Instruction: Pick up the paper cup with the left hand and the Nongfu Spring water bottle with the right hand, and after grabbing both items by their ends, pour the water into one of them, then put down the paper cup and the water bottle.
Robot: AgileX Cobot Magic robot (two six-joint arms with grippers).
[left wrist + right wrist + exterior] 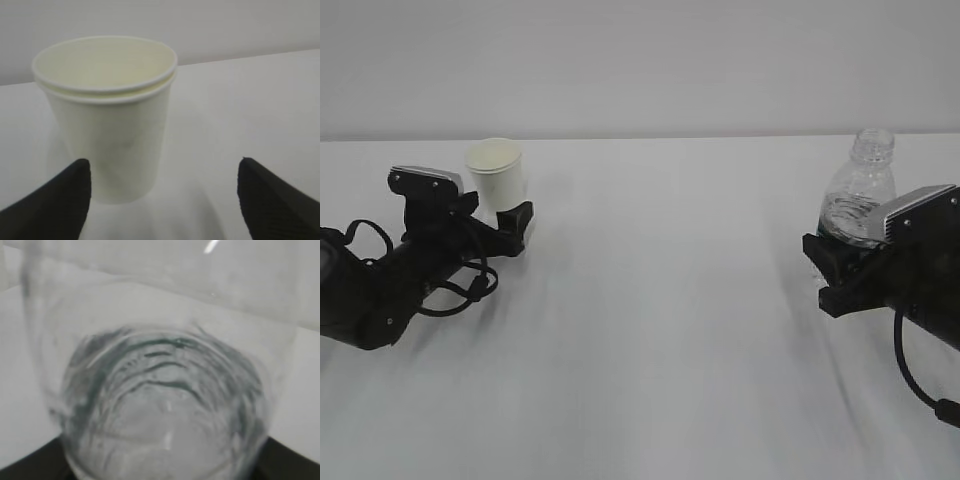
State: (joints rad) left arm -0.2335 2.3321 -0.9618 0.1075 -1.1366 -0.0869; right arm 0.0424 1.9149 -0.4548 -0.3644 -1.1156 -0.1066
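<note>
Bottle point(861, 195) base hidden behind right hand point(832, 268), which clamps its lower body. Left hand point(505, 222) spread wide at left, cup point(497, 172) just ahead of fingers, untouched.

White table point(650, 330) fills the near and middle scene, surface plain, faint soft shadows left and right. Pale grey wall point(640, 60) runs across the far side, meeting the table's far edge in a straight line.

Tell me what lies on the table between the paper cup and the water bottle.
Nothing: the exterior view shows bare white table between the paper cup and the water bottle.
</note>
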